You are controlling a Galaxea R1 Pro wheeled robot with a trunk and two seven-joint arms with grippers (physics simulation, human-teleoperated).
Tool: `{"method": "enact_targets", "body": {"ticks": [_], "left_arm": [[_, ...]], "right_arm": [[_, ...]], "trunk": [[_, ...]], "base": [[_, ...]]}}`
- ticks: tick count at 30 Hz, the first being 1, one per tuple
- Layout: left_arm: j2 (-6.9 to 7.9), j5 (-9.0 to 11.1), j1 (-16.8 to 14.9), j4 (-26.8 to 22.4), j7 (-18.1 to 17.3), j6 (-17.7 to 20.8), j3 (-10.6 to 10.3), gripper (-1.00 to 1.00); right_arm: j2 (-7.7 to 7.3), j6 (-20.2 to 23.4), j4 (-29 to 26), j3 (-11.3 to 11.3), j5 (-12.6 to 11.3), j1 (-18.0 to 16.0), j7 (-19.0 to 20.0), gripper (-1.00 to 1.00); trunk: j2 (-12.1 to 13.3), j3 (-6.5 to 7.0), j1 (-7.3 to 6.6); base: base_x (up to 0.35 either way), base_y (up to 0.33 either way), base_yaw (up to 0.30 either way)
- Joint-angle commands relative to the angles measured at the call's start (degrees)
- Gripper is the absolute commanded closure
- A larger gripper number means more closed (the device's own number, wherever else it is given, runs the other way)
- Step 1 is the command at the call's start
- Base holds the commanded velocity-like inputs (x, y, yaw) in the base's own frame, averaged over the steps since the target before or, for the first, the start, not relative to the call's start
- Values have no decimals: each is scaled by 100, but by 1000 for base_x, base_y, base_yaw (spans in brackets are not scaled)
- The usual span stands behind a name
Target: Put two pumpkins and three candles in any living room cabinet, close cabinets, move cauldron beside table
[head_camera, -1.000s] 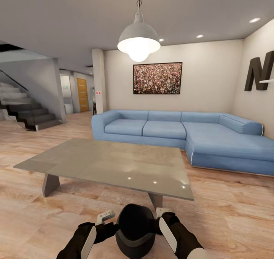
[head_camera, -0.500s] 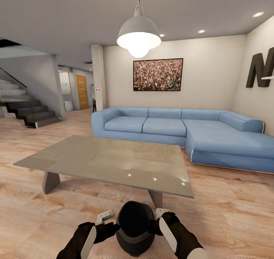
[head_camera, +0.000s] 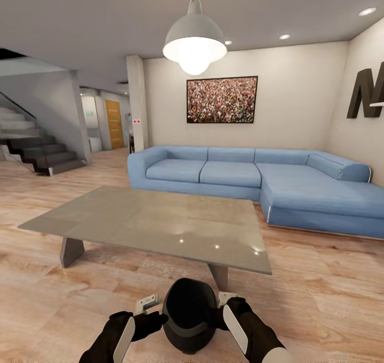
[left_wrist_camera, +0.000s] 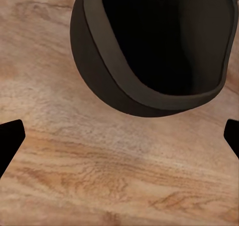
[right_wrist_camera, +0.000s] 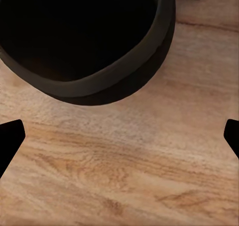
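The black cauldron [head_camera: 186, 320] sits low in front of me over the plank floor, just short of the near edge of the grey table [head_camera: 154, 221]. My left gripper [head_camera: 146, 302] and right gripper [head_camera: 226, 298] flank its sides. In the left wrist view the cauldron's mouth [left_wrist_camera: 164, 36] lies ahead of the open left gripper [left_wrist_camera: 120, 135], with bare floor between the fingertips. The right wrist view shows the cauldron [right_wrist_camera: 79, 31] ahead of the open right gripper [right_wrist_camera: 120, 135] in the same way. The pumpkins, candles and cabinet are out of view.
A blue corner sofa [head_camera: 250, 179] stands behind the table against the far wall. A pendant lamp [head_camera: 194, 42] hangs above the table. Dark stairs [head_camera: 37, 149] rise at the far left. Open plank floor [head_camera: 330, 299] runs on both sides of the table.
The whole picture has shifted slightly, so the camera has tilted a little. The cauldron keeps its place between my two grippers.
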Motion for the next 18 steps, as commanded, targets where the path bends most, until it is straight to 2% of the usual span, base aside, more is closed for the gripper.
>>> {"method": "enact_targets", "body": {"ticks": [1, 18], "left_arm": [[0, 0, 0, 0, 0, 0, 0, -100], [0, 0, 0, 0, 0, 0, 0, -100]], "right_arm": [[0, 0, 0, 0, 0, 0, 0, -100], [0, 0, 0, 0, 0, 0, 3, -100]], "trunk": [[0, -10, 0], [682, 134, -374]], "base": [[0, 0, 0], [0, 0, 0]]}}
